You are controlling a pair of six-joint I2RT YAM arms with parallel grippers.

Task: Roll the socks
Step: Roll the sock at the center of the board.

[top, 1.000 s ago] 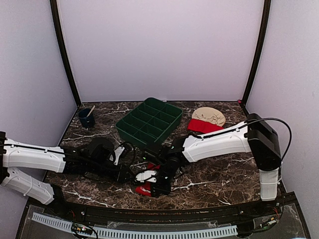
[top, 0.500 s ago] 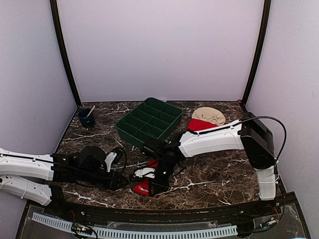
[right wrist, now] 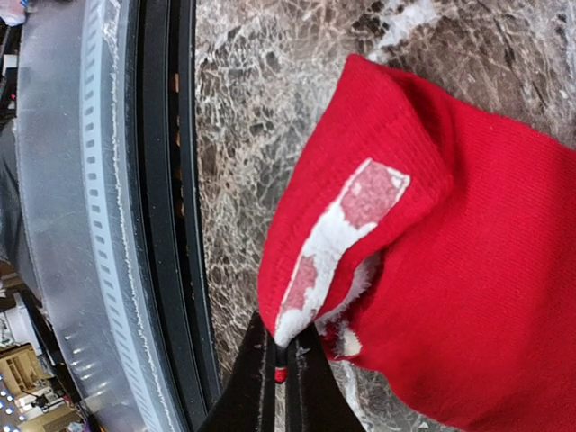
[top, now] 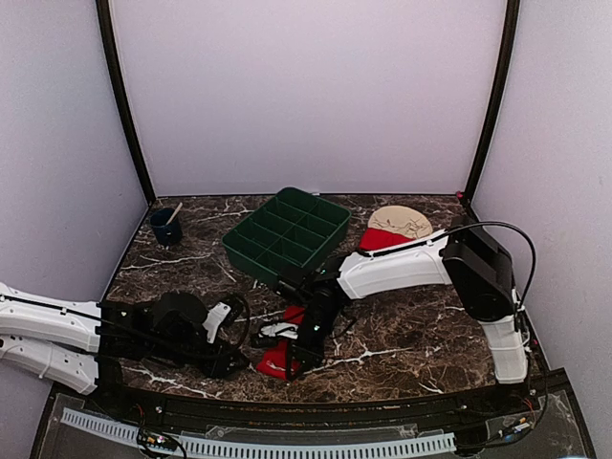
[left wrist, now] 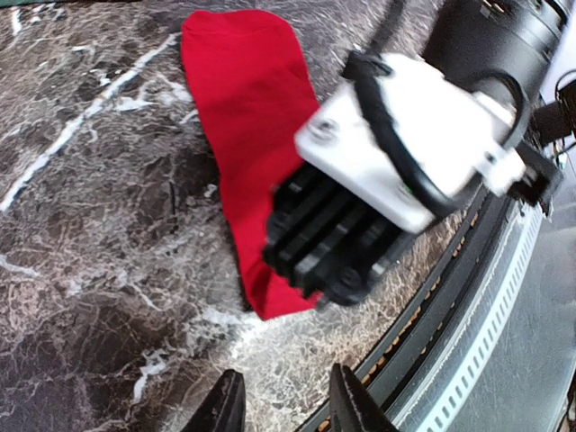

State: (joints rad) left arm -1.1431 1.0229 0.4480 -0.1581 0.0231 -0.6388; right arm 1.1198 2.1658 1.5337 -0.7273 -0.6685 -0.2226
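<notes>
while the red sock [right wrist: 468, 270] is pinched at its cuff by the right claw [right wrist: 283, 360], it's best rolled tight; left claw [left wrist: 286, 409] is spread, empty.

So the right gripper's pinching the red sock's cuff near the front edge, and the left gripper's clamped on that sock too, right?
Not quite. The right gripper is shut on the cuff of the red sock near the front edge, but the left gripper grips nothing. The left wrist view shows its fingers apart over the bare table, short of the sock.

Marble table [top: 421, 335]: green tray [top: 247, 265], blue cup [top: 165, 228], red socks [top: 277, 360], beige cloth [top: 402, 222].
</notes>
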